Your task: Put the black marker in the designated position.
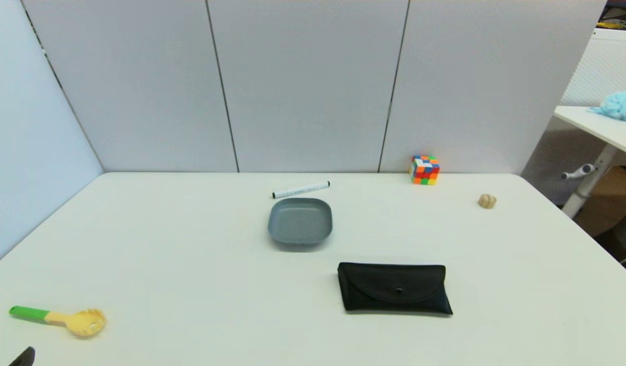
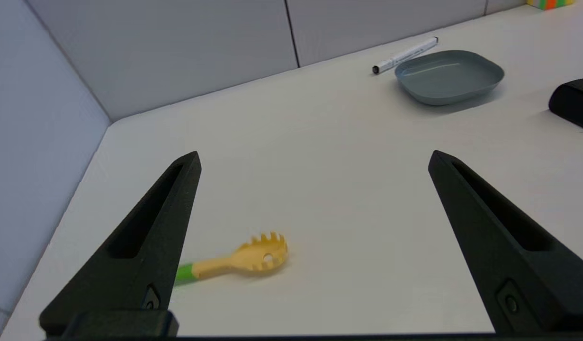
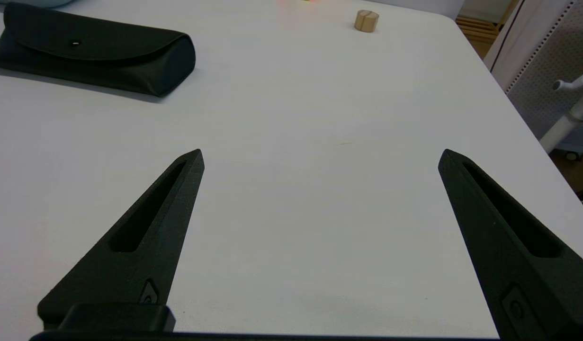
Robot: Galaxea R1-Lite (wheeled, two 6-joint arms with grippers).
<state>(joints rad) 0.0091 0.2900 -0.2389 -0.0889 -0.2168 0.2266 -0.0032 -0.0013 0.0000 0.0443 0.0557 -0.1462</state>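
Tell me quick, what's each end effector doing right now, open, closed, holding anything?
Left end effector: open, holding nothing, near the green-handled yellow spoon-fork.
Right end effector: open, holding nothing, over bare white table.

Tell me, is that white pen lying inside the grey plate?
No. The pen lies flat on the table just behind the grey plate, close to its far rim, and the plate holds nothing.

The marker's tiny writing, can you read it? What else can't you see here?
- Black marker: print too small in the head and left wrist views.
- Black case: cut off by the left wrist view's edge.
- Left claw: head view shows only a dark bit at its bottom edge.
- Right claw: outside the head view.
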